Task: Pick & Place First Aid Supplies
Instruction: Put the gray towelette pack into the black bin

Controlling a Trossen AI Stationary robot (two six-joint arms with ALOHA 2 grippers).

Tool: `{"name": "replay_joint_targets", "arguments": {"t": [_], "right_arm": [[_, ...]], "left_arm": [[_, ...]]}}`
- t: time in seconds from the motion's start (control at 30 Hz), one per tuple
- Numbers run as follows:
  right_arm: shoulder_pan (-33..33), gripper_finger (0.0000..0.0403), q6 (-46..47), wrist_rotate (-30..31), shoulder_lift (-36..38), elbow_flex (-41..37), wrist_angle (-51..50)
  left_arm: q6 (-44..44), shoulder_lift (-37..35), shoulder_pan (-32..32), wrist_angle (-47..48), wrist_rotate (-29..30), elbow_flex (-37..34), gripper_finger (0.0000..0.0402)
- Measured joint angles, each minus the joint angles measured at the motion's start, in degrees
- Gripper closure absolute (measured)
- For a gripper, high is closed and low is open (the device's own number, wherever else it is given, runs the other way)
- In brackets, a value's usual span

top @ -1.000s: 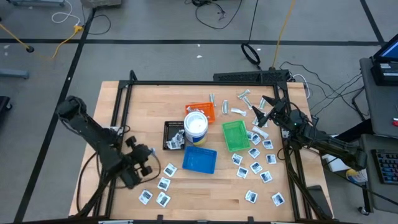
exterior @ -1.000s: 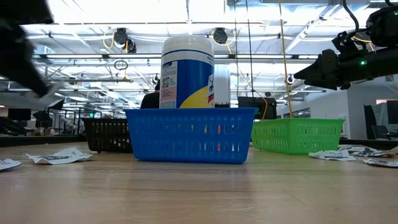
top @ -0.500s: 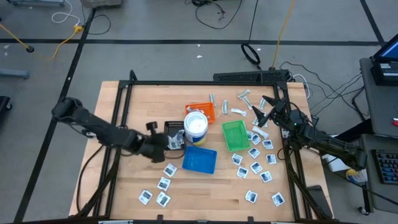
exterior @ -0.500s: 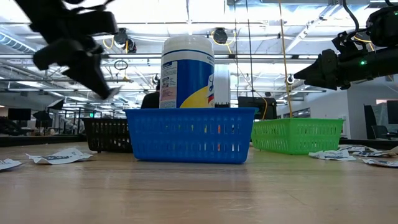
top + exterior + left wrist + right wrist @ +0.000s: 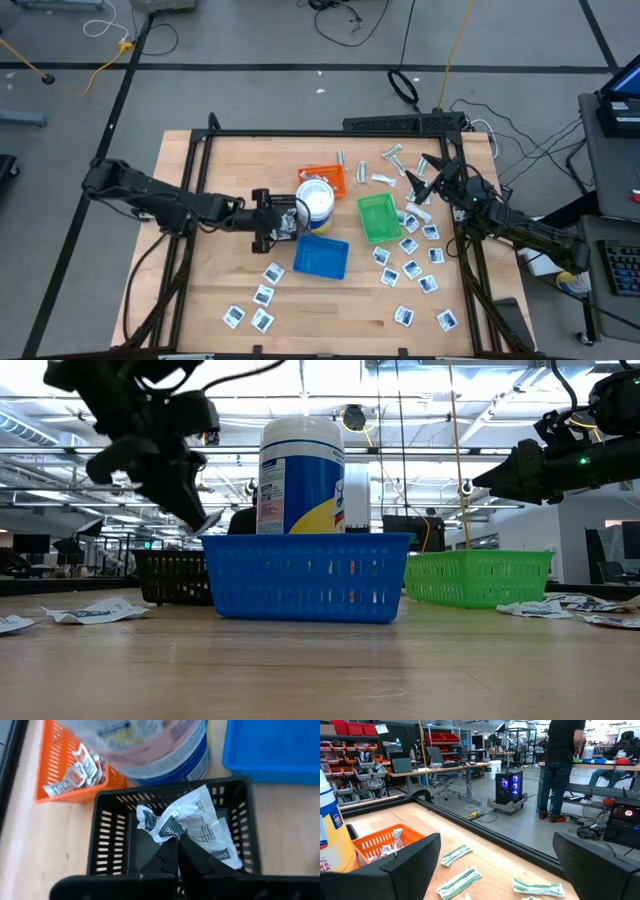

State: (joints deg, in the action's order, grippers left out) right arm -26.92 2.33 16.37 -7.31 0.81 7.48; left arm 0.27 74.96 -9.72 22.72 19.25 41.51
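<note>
The left gripper (image 5: 177,851), fingers pinched on a white packet (image 5: 192,820), is hovering over the black tray (image 5: 105,845) for dropping; the right gripper (image 5: 432,176) is waiting far right, fingers wide.

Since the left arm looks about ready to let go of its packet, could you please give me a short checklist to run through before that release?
1. Left gripper shut on the white packet: ok, the fingers pinch its lower edge.
2. Packet over the black tray, not the orange tray: ok in the left wrist view.
3. Room in the black tray: ok, other packets lie inside but dark floor shows.
4. Clearance from the white tub: cannot tell; the gripper sits close beside it in the high view.
5. Right gripper out of the way: ok, open and hovering near the table's far right.
</note>
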Motion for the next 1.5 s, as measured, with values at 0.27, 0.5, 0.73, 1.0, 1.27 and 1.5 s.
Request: {"name": "replay_joint_targets", "arguments": {"t": [0.27, 0.5, 0.73, 1.0, 1.27, 1.5], "right_arm": [[0.0, 0.0023, 0.0, 0.0, 0.0, 0.0, 0.0], [0.0, 0.0023, 0.0, 0.0, 0.0, 0.0, 0.0], [0.0, 0.0023, 0.0, 0.0, 0.0, 0.0, 0.0], [0.0, 0.0023, 0.0, 0.0, 0.0, 0.0, 0.0], [0.0, 0.0023, 0.0, 0.0, 0.0, 0.0, 0.0], [0.0, 0.0023, 0.0, 0.0, 0.0, 0.0, 0.0]], "left_arm": [[0.2, 0.0, 2.6, -7.6, -3.4, -5.5, 0.0401], [-0.8, 0.0, 4.0, -7.9, -8.4, -5.5, 0.0353], [-1.3, 0.0, 3.6, -7.9, -6.0, -5.5, 0.0248], [-5.1, -2.2, 3.1, -3.9, -7.3, -3.6, 0.0184], [-12.8, -4.7, 1.5, 10.2, -9.2, -1.9, 0.0197], [-21.6, -5.0, 0.0, 21.1, -19.6, -1.8, 0.0218]]}}
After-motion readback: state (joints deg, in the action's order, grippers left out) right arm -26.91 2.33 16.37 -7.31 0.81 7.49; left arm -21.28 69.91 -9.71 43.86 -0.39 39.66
